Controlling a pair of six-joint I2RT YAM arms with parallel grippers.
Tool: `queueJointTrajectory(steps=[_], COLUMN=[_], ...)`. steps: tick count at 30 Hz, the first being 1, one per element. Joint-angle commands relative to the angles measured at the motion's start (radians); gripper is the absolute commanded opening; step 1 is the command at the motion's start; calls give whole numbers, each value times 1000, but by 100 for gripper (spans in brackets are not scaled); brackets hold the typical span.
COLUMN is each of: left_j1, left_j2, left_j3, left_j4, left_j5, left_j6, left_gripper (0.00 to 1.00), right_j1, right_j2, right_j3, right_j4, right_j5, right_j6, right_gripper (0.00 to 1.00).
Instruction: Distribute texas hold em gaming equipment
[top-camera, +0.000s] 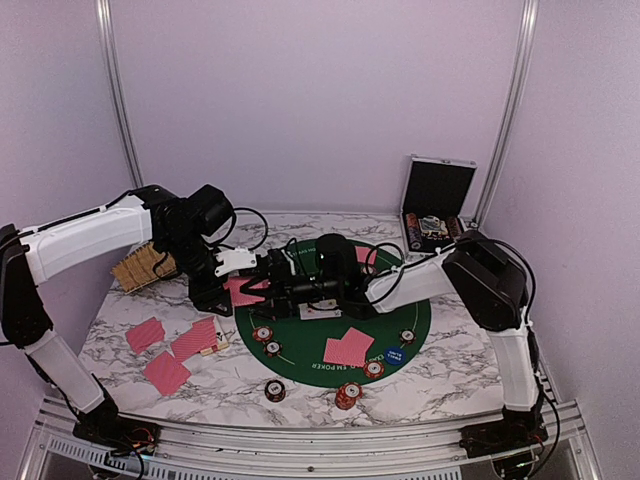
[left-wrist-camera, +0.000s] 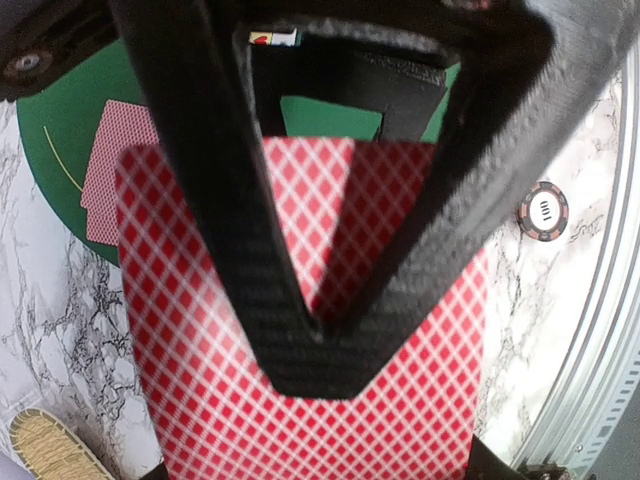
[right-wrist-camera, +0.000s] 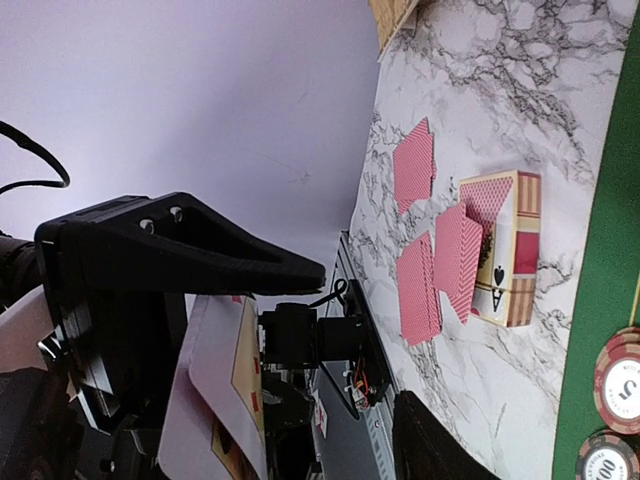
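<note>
Left claw: the left gripper (left-wrist-camera: 312, 335) is clenched on the deck (left-wrist-camera: 300, 440) of red-backed playing cards, held above the far-left rim of the green mat (top-camera: 405, 305).
Right claw: the right gripper (top-camera: 268, 288) reaches across from the right and meets the deck head-on. A white-faced card (right-wrist-camera: 215, 375) sits between its jaws, but I cannot tell whether they have pinched it, as the wrist view is slanted and partly blocked.
Already out: three small heaps of cards (top-camera: 165, 372) lie on the marble table (top-camera: 450, 385) at the left, and a pair of cards (top-camera: 348, 348) lies on the near side of the mat. Poker chips (top-camera: 262, 334) sit along the mat's near rim, and a blue disc (top-camera: 392, 355) lies just beside the pair.
Step in hand: probably peeling one card off the deck to deal it.
Doing it well: the left gripper should hold the deck square. The right gripper should pinch only the outermost card near its free edge and slide it along the deck's face, so no second card follows.
Edges: the chips lie just on the near side of both claws. The card box (right-wrist-camera: 500, 250) touches the left heaps. The basket (top-camera: 140, 268) sits far left behind the left arm, and the silver case (top-camera: 437, 190) stands far right.
Open room: bare felt shows on the right of the mat and bare marble at the near right, so a withdrawal to the right looks freest.
</note>
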Motion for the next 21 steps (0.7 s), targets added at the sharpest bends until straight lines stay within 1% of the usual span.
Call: queueJointTrajectory(steps=[1, 4, 8, 10, 17, 21], left_j1=[1, 1, 1, 1, 1, 1], left_j2=[-31, -28, -26, -25, -20, -20], left_j3=[33, 37, 38, 36, 36, 34], left_j4=[-17, -17, -17, -17, -17, -17], left_j5=[17, 16, 14, 14, 10, 9], left_j6=[-2, -3, -4, -4, -2, -4], left_gripper=[63, 63, 63, 63, 63, 63], right_j1=[-32, -34, -39, -43, -58, -58], right_j2=[-45, -54, -73, -88, -131, -142], right_j3=[-40, -47, -62, -69, -101, -117], right_j4=[-61, -60, -41, -37, 18, 62], right_j5=[41, 35, 27, 24, 5, -5], right_j6=[-37, -43, -39, -41, -21, 7], right_gripper=[51, 48, 35, 32, 27, 21])
